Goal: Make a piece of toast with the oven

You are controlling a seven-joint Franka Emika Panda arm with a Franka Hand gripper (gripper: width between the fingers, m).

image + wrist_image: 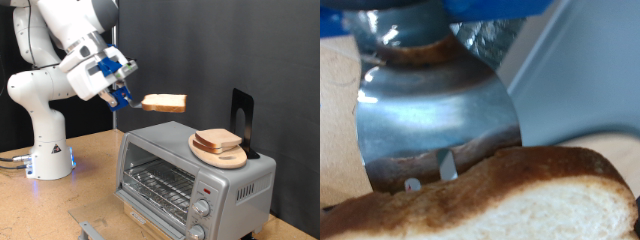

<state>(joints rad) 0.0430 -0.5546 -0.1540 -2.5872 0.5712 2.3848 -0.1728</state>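
Observation:
The piece of toast (165, 102), a pale slice with a brown crust, hangs flat in the air above the oven's left end. My gripper (133, 100), with blue fingers, is shut on the handle of a metal spatula that carries the slice in the exterior view. The oven (160, 160) is a silver box on the wooden table, and its wire rack (155, 183) shows through the open front. Two round knobs (203, 208) and a red light (203, 188) sit on its front panel. In the wrist view the toast (510, 205) fills the lower part, blurred and close, in front of a shiny metal surface (430, 110).
A round wooden plate (232, 157) with two more bread slices (218, 140) lies on the oven's top. A black stand (241, 112) rises behind it. The white robot base (45, 150) stands at the exterior view's left. A grey object (90, 232) lies at the bottom edge.

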